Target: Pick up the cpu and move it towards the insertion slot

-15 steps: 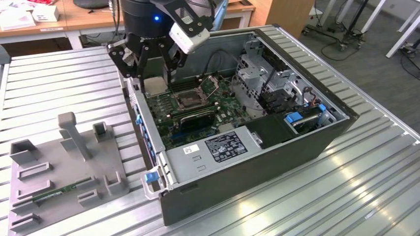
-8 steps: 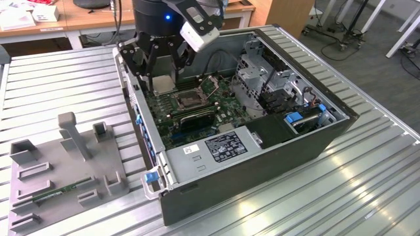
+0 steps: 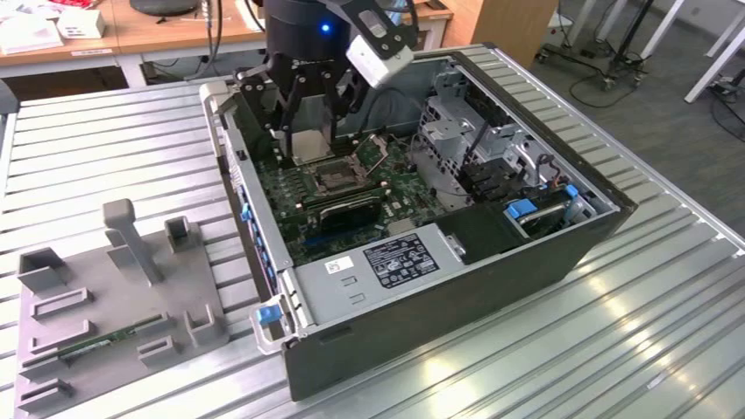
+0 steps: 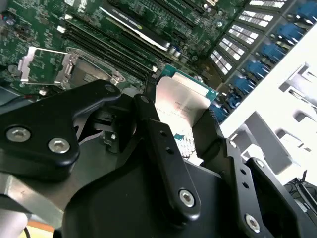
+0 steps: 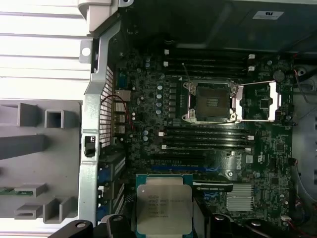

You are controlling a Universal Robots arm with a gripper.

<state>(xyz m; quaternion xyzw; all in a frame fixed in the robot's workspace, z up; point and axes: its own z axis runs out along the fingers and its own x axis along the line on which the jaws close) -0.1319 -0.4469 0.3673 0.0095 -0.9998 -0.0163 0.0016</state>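
The gripper [image 3: 305,140] is seen above the open case [image 3: 582,236], and its fingers [image 4: 163,144] are closed on the cpu [image 5: 163,208], which is held by its edges. In the second wrist view the cpu [image 4: 181,101] is seen between the black fingers, with its silvery top and its green rim shown past the fingertips. In the exterior view the cpu [image 3: 309,142] is held flat or nearly so, as a pale plate between the fingers. The slot [image 5: 209,101] is found on the board [image 5: 267,163] below the gripper, apart from the cpu; no contact between them is seen. The slot is open: its dark centre is exposed, and its metal frame [image 5: 260,101] is folded out just beside it. In the exterior view the slot [image 3: 338,179] is placed just under the fingertips. Long black memory slots [image 5: 205,139] are laid on both sides of the slot. Outside the case, well apart from the gripper, a grey fixture [image 3: 117,305] is placed on the table [image 3: 652,332], and a thin green stick [image 3: 99,342] is laid in it.
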